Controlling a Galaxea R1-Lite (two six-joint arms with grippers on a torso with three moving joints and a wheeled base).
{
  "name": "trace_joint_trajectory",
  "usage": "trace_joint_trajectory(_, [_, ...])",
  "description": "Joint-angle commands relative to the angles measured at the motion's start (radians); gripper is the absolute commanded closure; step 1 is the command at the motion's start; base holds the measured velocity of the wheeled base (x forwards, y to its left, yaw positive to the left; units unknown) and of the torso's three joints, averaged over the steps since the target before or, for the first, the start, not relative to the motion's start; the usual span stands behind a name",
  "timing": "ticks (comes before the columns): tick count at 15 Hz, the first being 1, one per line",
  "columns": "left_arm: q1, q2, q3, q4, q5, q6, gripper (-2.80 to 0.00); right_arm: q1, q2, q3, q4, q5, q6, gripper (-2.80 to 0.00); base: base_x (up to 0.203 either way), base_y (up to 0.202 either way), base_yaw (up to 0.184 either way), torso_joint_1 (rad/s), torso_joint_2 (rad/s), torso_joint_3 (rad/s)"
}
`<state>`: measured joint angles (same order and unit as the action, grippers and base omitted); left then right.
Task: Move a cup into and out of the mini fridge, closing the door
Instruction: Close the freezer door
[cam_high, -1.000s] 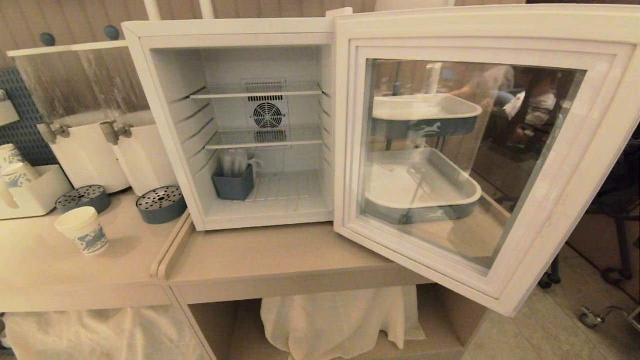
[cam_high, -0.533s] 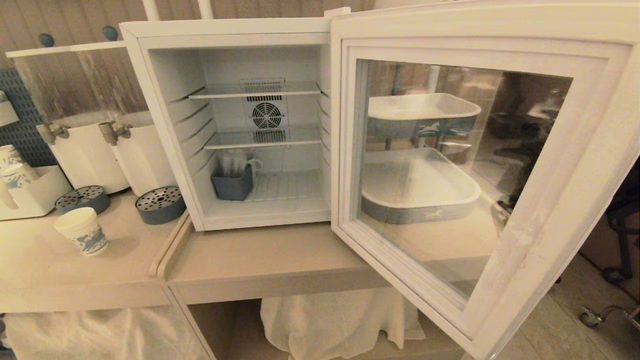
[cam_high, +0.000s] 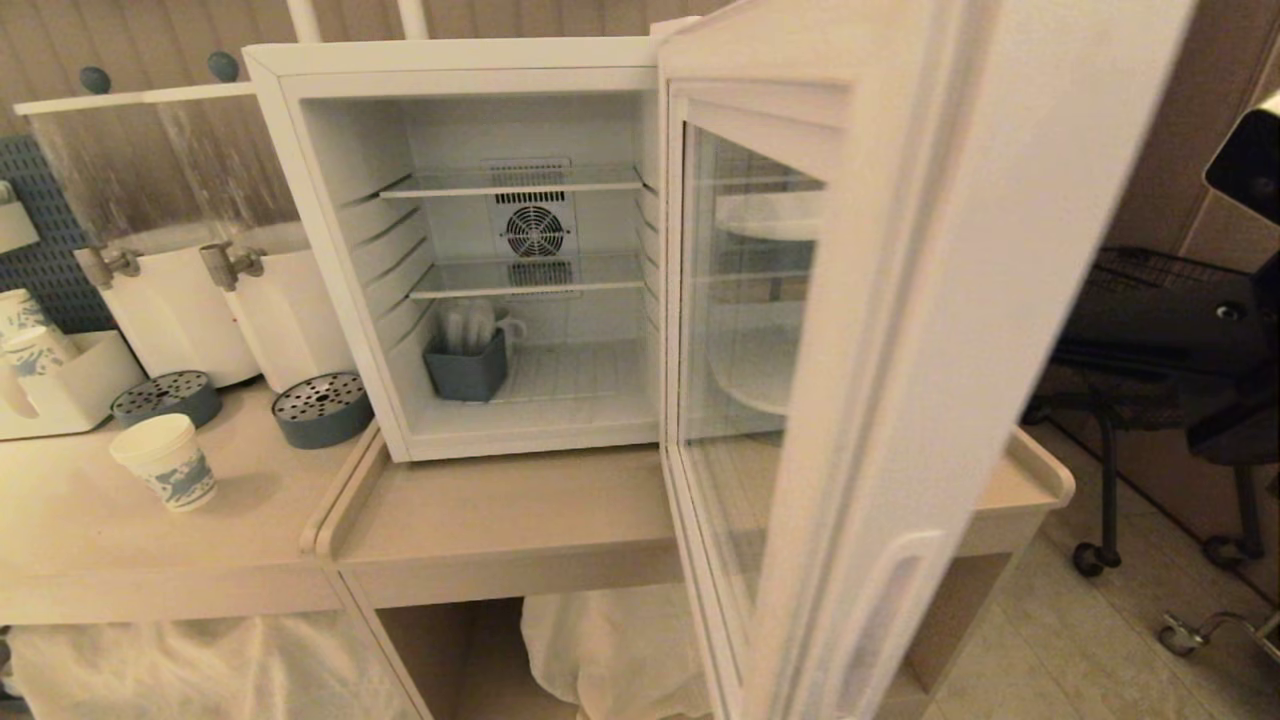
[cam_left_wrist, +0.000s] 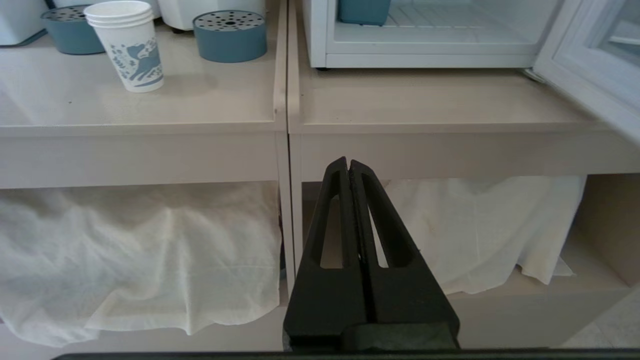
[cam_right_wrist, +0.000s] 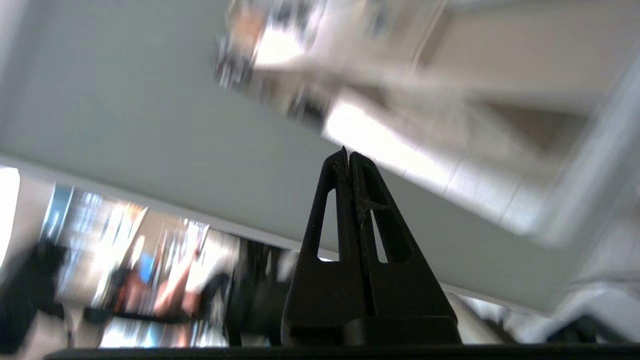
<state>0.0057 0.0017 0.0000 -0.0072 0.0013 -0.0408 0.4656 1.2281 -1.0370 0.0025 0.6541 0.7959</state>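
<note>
two pincers show their fingers pressed together with nothing between them: the left pincer (cam_left_wrist: 349, 165) hangs low in front of the counter (cam_high: 500, 520), and the right pincer (cam_right_wrist: 346, 156) points at a blurred pale surface, probably the door (cam_high: 900, 330), though contact cannot be told. the door stands part open at the right of the mini fridge (cam_high: 450, 60), edge-on to the head view. a paper cup with a bold blue drawing (cam_high: 165, 460) stands on the left counter, well apart from the fridge; it may be the task's cup. inside, low on the left, a blue-grey holder (cam_high: 465, 370) holds pale items. the risk, as i judge it: a hard push could slam the door and jolt the fridge on the counter.
</note>
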Motion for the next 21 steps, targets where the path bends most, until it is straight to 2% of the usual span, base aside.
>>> trace_joint_trajectory(1, [0.000, 0.001, 0.002, 0.000, 0.000, -0.001, 0.00, 0.067, 0.028, -0.021, -0.020, -0.111, 0.017, 0.00, 0.000, 0.000, 0.000, 0.000, 0.00, 0.000])
trace_joint_trajectory(3, [0.000, 0.001, 0.002, 0.000, 0.000, -0.001, 0.00, 0.107, 0.093, -0.052, -0.036, -0.143, -0.021, 0.00, 0.000, 0.000, 0.000, 0.000, 0.00, 0.000])
trace_joint_trajectory(4, [0.000, 0.001, 0.002, 0.000, 0.000, -0.001, 0.00, 0.132, 0.149, -0.071, -0.039, -0.188, -0.068, 0.00, 0.000, 0.000, 0.000, 0.000, 0.00, 0.000])
trace_joint_trajectory(7, [0.000, 0.001, 0.002, 0.000, 0.000, -0.002, 0.00, 0.200, 0.295, -0.104, -0.052, -0.411, -0.280, 0.00, 0.000, 0.000, 0.000, 0.000, 0.00, 0.000])
trace_joint_trajectory(8, [0.000, 0.001, 0.002, 0.000, 0.000, -0.001, 0.00, 0.213, 0.343, -0.110, -0.070, -0.458, -0.318, 0.00, 0.000, 0.000, 0.000, 0.000, 0.00, 0.000])
trace_joint_trajectory(11, [0.000, 0.001, 0.002, 0.000, 0.000, -0.001, 0.00, 0.254, 0.469, -0.134, -0.140, -0.690, -0.414, 0.00, 0.000, 0.000, 0.000, 0.000, 0.00, 0.000])
trace_joint_trajectory(14, [0.000, 0.001, 0.002, 0.000, 0.000, -0.002, 0.00, 0.291, 0.634, -0.149, -0.324, -0.977, -0.628, 0.00, 0.000, 0.000, 0.000, 0.000, 0.00, 0.000])
trace_joint_trajectory(16, [0.000, 0.001, 0.002, 0.000, 0.000, -0.002, 0.00, 0.334, 0.743, -0.156, -0.525, -1.101, -0.859, 0.00, 0.000, 0.000, 0.000, 0.000, 0.00, 0.000])
trace_joint_trajectory(17, [0.000, 0.001, 0.002, 0.000, 0.000, -0.002, 0.00, 0.353, 0.786, -0.164, -0.621, -1.148, -0.942, 0.00, 0.000, 0.000, 0.000, 0.000, 0.00, 0.000])
trace_joint_trajectory(19, [0.000, 0.001, 0.002, 0.000, 0.000, -0.002, 0.00, 0.388, 0.878, -0.219, -0.776, -1.197, -1.044, 0.00, 0.000, 0.000, 0.000, 0.000, 0.00, 0.000])
trace_joint_trajectory(20, [0.000, 0.001, 0.002, 0.000, 0.000, -0.002, 0.00, 0.400, 0.901, -0.243, -0.809, -1.193, -1.093, 0.00, 0.000, 0.000, 0.000, 0.000, 0.00, 0.000])
trace_joint_trajectory(21, [0.000, 0.001, 0.002, 0.000, 0.000, -0.002, 0.00, 0.403, 0.904, -0.252, -0.814, -1.134, -1.102, 0.00, 0.000, 0.000, 0.000, 0.000, 0.00, 0.000])
